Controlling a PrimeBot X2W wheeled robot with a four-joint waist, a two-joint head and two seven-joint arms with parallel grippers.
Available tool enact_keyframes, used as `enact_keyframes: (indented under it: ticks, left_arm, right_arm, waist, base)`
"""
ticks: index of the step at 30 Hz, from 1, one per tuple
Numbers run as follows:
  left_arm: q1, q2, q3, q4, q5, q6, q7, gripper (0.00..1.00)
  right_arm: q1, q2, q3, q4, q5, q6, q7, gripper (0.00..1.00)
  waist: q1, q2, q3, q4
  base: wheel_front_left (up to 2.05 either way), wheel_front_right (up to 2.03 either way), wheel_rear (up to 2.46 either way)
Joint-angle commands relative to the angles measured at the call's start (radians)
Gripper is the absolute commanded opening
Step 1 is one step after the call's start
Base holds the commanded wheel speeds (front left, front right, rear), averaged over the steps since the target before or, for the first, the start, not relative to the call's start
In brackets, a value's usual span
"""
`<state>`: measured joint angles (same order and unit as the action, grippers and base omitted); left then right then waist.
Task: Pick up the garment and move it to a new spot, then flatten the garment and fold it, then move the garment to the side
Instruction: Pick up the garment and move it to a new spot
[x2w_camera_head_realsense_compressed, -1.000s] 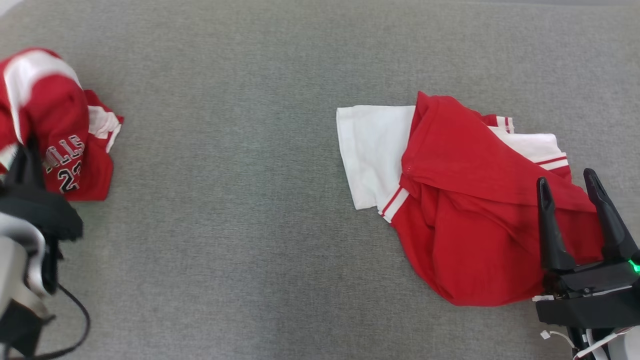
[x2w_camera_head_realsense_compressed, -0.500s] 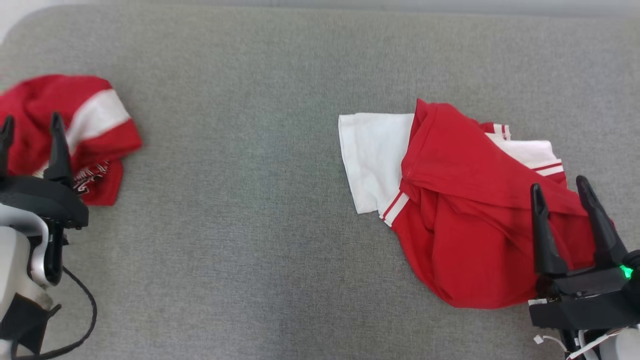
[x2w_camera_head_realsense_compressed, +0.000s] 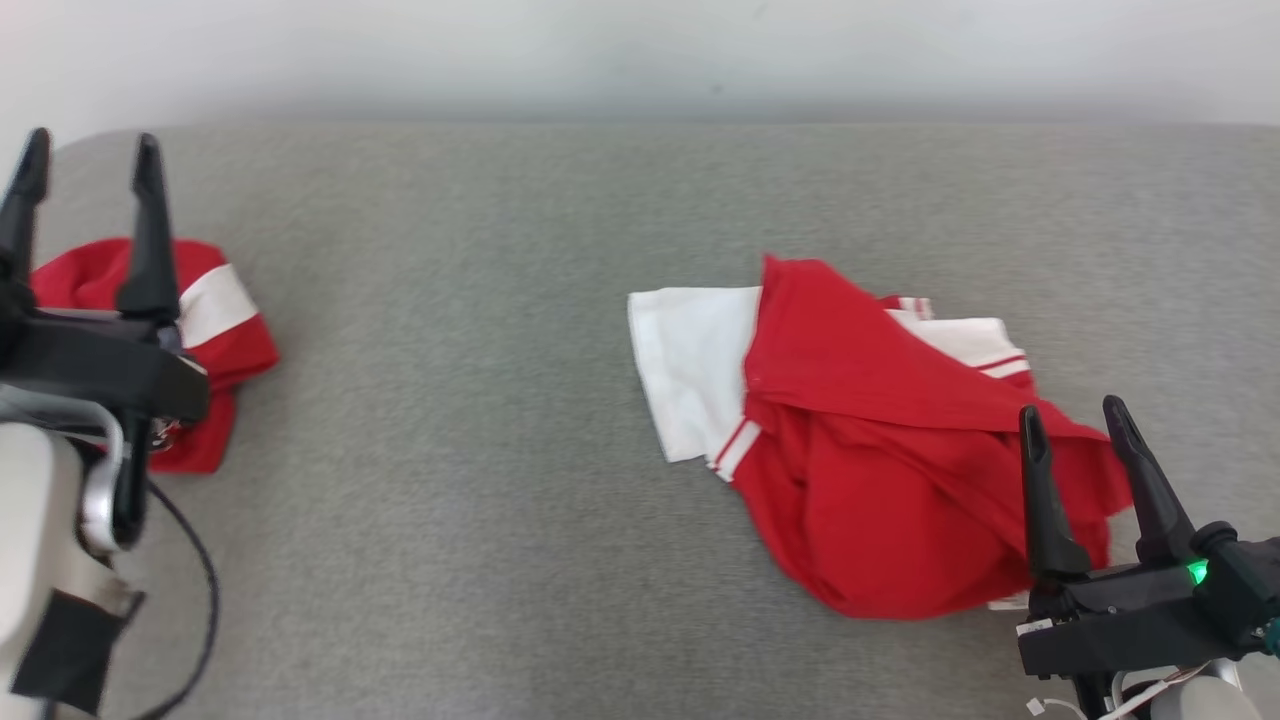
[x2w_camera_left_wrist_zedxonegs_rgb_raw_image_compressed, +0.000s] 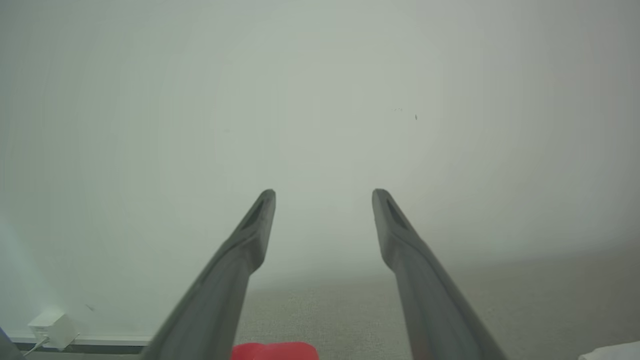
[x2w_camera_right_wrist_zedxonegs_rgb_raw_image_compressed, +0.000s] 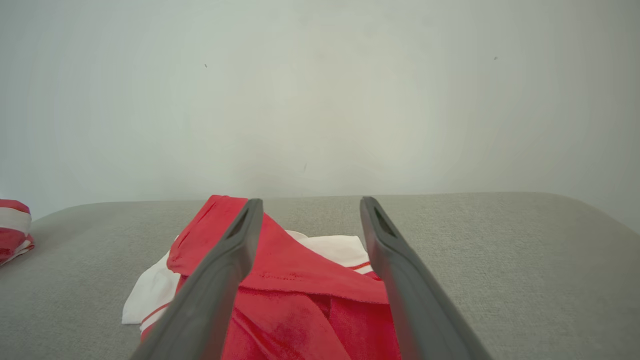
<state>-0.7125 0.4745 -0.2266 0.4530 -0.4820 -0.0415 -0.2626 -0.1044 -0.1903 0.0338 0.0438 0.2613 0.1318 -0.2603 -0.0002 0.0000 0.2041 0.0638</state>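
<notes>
Crumpled red-and-white garment (x2w_camera_head_realsense_compressed: 880, 480) (soft folds) sprawls on nubby grey surface (x2w_camera_head_realsense_compressed: 480, 400)

Seemingly a bare test room: grey cloth-covered table (x2w_camera_head_realsense_compressed: 480, 560), plain pale wall (x2w_camera_head_realsense_compressed: 640, 50).

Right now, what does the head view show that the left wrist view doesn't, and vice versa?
Head view: the loose red-and-white garment crumpled right of centre, with the right tool open by its right end; also the white stripe on the bundled garment at far left.
Left wrist view: a small white box with a cable at the foot of the wall.
Both: the left tool, open and empty, some of the bundle's red cloth, the grey surface and that pale wall.
</notes>
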Motion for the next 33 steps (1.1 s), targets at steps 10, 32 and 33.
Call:
enact_keyframes:
  ticks: [10,32,33]
  left_arm:
    - [0.146,-0.098,0.011,-0.118,0.044,0.012,-0.003,1.0]
    - [0.628,-0.257,0.154,-0.293,0.152,0.01,-0.003,1.0]
    - [0.64,-0.266,0.164,-0.301,0.156,0.008,-0.003,1.0]
  right_arm:
    - [0.025,0.022,-0.018,0.041,0.006,-0.002,-0.006,1.0]
    - [0.085,0.017,0.0,0.14,0.022,-0.002,-0.004,1.0]
    - [0.087,0.02,0.0,0.141,0.023,-0.002,-0.004,1.0]
  waist:
    - [0.0002,0.0,-0.089,-0.159]
    - [0.0002,0.0,-0.194,-0.098]
    - [0.0002,0.0,-0.195,-0.092]
  base:
    - [0.0,0.0,0.0]
    - [0.0,0.0,0.0]
    - [0.0,0.0,0.0]
